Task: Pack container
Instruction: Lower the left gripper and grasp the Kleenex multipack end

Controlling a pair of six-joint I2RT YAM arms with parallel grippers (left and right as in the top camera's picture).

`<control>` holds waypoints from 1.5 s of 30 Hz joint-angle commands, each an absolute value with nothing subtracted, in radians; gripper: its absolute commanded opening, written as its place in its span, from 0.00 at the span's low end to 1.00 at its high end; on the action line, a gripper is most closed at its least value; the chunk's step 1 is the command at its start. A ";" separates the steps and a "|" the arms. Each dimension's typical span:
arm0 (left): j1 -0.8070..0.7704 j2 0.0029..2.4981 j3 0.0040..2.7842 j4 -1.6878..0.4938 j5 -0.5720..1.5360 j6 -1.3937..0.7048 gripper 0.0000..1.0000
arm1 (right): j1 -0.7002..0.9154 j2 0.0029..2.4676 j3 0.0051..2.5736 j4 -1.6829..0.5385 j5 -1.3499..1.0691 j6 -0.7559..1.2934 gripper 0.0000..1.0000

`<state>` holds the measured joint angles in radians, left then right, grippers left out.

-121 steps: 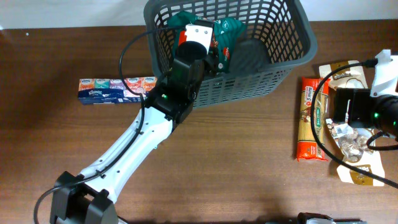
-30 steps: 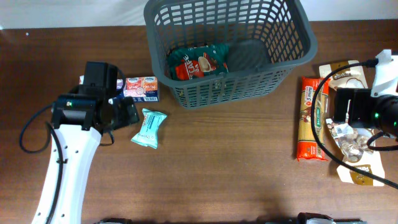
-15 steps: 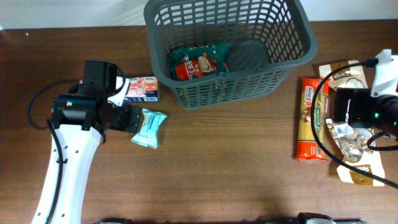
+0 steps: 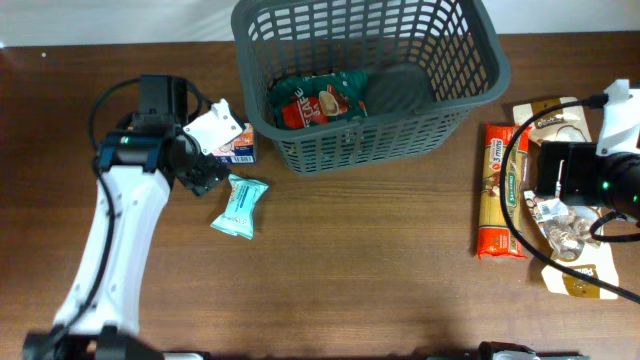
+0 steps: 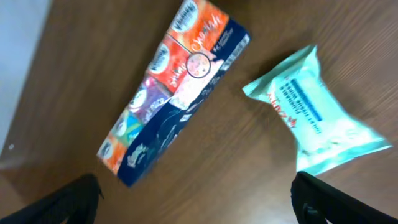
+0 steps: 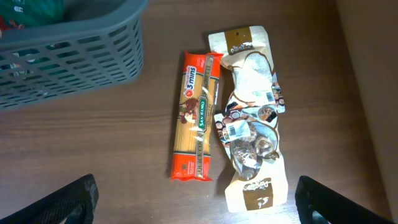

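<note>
The container [image 4: 470, 95] is a dark grey slotted basket at the table's back, also seen top left in the right wrist view [image 6: 68, 53]. A green and red packet [image 4: 320, 100] lies inside it. My left gripper [image 4: 205, 172] hovers open and holds nothing, left of the basket, over a colourful tissue pack [image 5: 174, 93] and beside a teal packet [image 5: 314, 118]. Its dark fingertips [image 5: 74, 199] frame bare table. My right gripper [image 6: 199, 211] stands open above an orange pasta packet [image 6: 198, 124] and beige pouches [image 6: 252, 118].
The teal packet [image 4: 240, 205] lies on the wood in front of the tissue pack [image 4: 238, 148]. The pasta packet [image 4: 503, 190] and pouches [image 4: 572, 250] lie right of the basket, under the right arm [image 4: 600, 170] and its cables.
The left arm left the green packet in the basket, then swung out to the left. Over the last second its wrist turned toward the tissue pack. The right arm has not moved.
</note>
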<state>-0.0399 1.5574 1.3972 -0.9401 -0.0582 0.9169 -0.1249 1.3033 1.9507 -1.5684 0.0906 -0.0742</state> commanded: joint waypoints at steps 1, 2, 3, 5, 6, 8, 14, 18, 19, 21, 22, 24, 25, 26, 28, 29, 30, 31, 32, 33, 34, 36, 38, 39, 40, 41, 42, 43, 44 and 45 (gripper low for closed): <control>0.010 1.644 1.394 -0.904 -0.043 1.043 0.95 | -0.131 1.299 1.964 -1.568 0.110 -0.063 0.99; 0.022 1.665 1.394 -0.892 -0.043 1.043 0.95 | -0.131 1.299 1.964 -1.568 0.110 -0.063 0.99; 0.030 1.680 1.394 -0.881 -0.043 1.044 0.95 | -0.131 1.299 1.964 -1.568 0.110 -0.063 0.99; 0.047 1.711 1.394 -0.852 -0.043 1.050 0.95 | -0.131 1.299 1.964 -1.568 0.110 -0.063 0.99; 0.056 1.725 1.394 -0.834 -0.043 1.050 0.95 | -0.131 1.299 1.964 -1.568 0.110 -0.063 0.99; 0.074 1.750 1.394 -0.789 -0.044 1.050 0.95 | -0.131 1.299 1.964 -1.568 0.110 -0.063 0.99; 0.118 1.803 1.394 -0.692 -0.043 1.050 0.94 | -0.131 1.299 1.964 -1.568 0.110 -0.063 0.99; 0.136 1.839 1.394 -0.688 -0.034 1.073 0.94 | -0.131 1.299 1.964 -1.568 0.110 -0.063 0.99; 0.139 1.850 1.394 -0.688 -0.027 1.090 0.93 | -0.131 1.299 1.964 -1.568 0.110 -0.063 0.99; 0.142 1.863 1.394 -0.688 -0.004 1.125 0.84 | -0.131 1.299 1.964 -1.568 0.110 -0.063 0.99; 0.143 1.867 1.394 -0.690 0.015 1.157 0.80 | -0.131 1.299 1.964 -1.568 0.110 -0.063 0.99; 0.143 1.875 1.394 -0.692 0.056 1.223 0.71 | -0.131 1.299 1.964 -1.568 0.110 -0.063 0.99; 0.143 1.876 1.394 -0.691 0.066 1.234 0.70 | -0.131 1.299 1.964 -1.568 0.110 -0.063 0.99; 0.143 1.877 1.394 -0.688 0.068 1.237 0.71 | -0.131 1.299 1.964 -1.568 0.110 -0.063 0.99; 0.144 1.879 1.394 -0.683 0.068 1.255 0.72 | -0.131 1.299 1.964 -1.568 0.110 -0.063 0.99; 0.144 1.879 1.394 -0.683 0.068 1.266 0.72 | -0.131 1.299 1.964 -1.568 0.110 -0.063 0.99; 0.145 1.880 1.394 -0.682 0.068 1.282 0.72 | -0.131 1.299 1.964 -1.568 0.110 -0.063 0.99; 0.147 1.881 1.394 -0.677 0.068 1.285 0.72 | -0.131 1.299 1.964 -1.568 0.110 -0.063 0.99; 0.148 1.882 1.394 -0.668 0.068 1.286 0.75 | -0.131 1.299 1.964 -1.568 0.110 -0.063 0.99; 0.152 1.884 1.394 -0.656 0.073 1.289 0.75 | -0.131 1.299 1.964 -1.568 0.110 -0.063 0.99; 0.156 1.884 1.394 -0.648 0.080 1.289 0.76 | -0.131 1.299 1.964 -1.568 0.110 -0.063 0.99; 0.168 1.886 1.394 -0.632 0.119 1.294 0.77 | -0.131 1.299 1.964 -1.568 0.110 -0.063 0.99; 0.180 1.886 1.394 -0.632 0.156 1.321 0.77 | -0.131 1.299 1.964 -1.568 0.110 -0.063 0.99; 0.184 1.886 1.394 -0.632 0.170 1.331 0.77 | -0.131 1.299 1.964 -1.568 0.110 -0.063 0.99; 0.188 1.886 1.394 -0.632 0.181 1.342 0.77 | -0.131 1.299 1.964 -1.568 0.110 -0.063 0.99; 0.193 1.886 1.394 -0.631 0.191 1.347 0.76 | -0.131 1.299 1.964 -1.568 0.110 -0.063 0.99; 0.198 1.886 1.394 -0.632 0.202 1.365 0.76 | -0.131 1.299 1.964 -1.568 0.110 -0.063 0.99; 0.202 1.886 1.394 -0.632 0.213 1.374 0.76 | -0.131 1.299 1.964 -1.568 0.110 -0.063 0.99; 0.208 1.886 1.394 -0.632 0.231 1.388 0.76 | -0.131 1.299 1.964 -1.568 0.110 -0.063 0.99; 0.213 1.886 1.394 -0.632 0.243 1.391 0.76 | -0.131 1.299 1.964 -1.568 0.110 -0.063 0.99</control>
